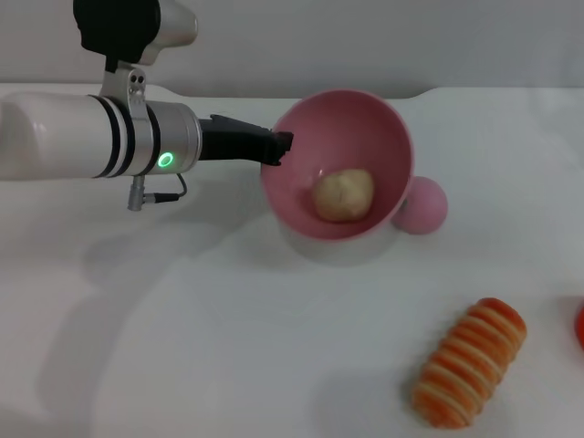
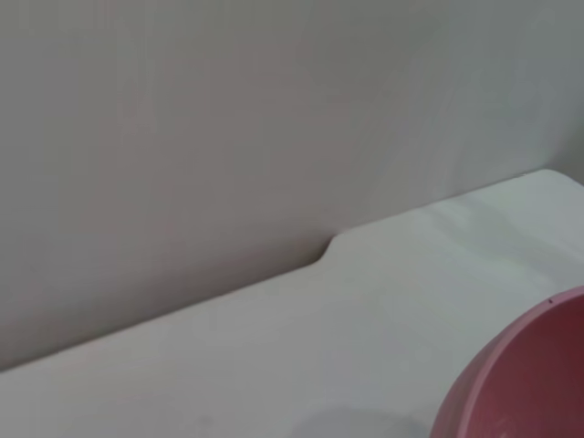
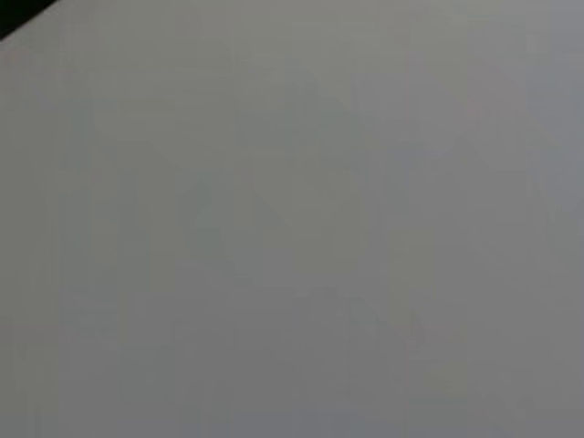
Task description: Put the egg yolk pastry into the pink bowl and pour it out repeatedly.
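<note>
Here, left pincer gripping tilted pink bowl, egg yolk pastry inside

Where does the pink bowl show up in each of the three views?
Head view: the round pink plastic bowl sits upper centre, tilted, left pincer gripping its rim.
Left wrist view: only the bowl's edge, lower right corner.
Right wrist view: not in it.
Shared landmark: the white table's notched back edge.

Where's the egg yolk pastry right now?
In the head view, the egg yolk pastry sits inside the tilted pink bowl, whose rim the left claw grips.
</note>
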You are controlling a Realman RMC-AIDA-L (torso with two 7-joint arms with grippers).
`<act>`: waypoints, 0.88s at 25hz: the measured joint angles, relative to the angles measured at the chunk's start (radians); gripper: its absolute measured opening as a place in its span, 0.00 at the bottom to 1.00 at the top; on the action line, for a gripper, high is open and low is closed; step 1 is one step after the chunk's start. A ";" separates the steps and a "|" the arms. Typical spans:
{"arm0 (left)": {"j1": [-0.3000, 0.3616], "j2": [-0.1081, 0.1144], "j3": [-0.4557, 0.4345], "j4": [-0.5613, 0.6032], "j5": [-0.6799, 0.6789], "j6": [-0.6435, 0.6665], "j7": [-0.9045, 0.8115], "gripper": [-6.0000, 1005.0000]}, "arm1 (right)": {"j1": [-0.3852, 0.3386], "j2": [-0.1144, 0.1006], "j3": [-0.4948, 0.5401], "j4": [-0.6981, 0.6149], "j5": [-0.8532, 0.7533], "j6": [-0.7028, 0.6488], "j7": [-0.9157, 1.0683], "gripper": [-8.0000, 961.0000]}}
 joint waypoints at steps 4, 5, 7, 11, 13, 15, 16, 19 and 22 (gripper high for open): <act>0.005 -0.002 0.013 -0.008 -0.033 -0.055 0.061 0.11 | 0.018 0.000 -0.032 -0.010 0.000 0.025 -0.011 0.50; 0.007 -0.002 0.021 -0.009 -0.046 -0.068 0.083 0.11 | 0.019 0.001 -0.035 -0.011 0.002 0.026 -0.010 0.50; 0.010 -0.001 0.053 -0.012 -0.089 -0.095 0.168 0.11 | 0.020 0.001 -0.036 -0.012 0.006 0.026 -0.009 0.50; 0.016 -0.002 0.117 0.004 -0.161 -0.129 0.351 0.11 | 0.027 0.005 -0.037 -0.005 0.008 0.027 -0.005 0.50; 0.018 -0.003 0.144 0.009 -0.218 -0.168 0.427 0.11 | 0.042 0.006 -0.038 0.018 0.009 0.034 -0.005 0.50; 0.019 -0.004 0.164 0.010 -0.287 -0.216 0.485 0.11 | 0.046 0.006 -0.038 0.022 0.009 0.038 -0.005 0.50; 0.018 -0.004 0.180 0.010 -0.334 -0.247 0.519 0.11 | 0.051 0.006 -0.038 0.025 0.009 0.045 -0.007 0.50; 0.003 -0.005 0.210 0.010 -0.421 -0.311 0.583 0.11 | 0.060 0.006 -0.038 0.024 0.010 0.059 -0.008 0.50; -0.017 -0.006 0.221 0.006 -0.449 -0.368 0.591 0.11 | 0.064 0.006 -0.037 0.017 0.010 0.064 -0.008 0.50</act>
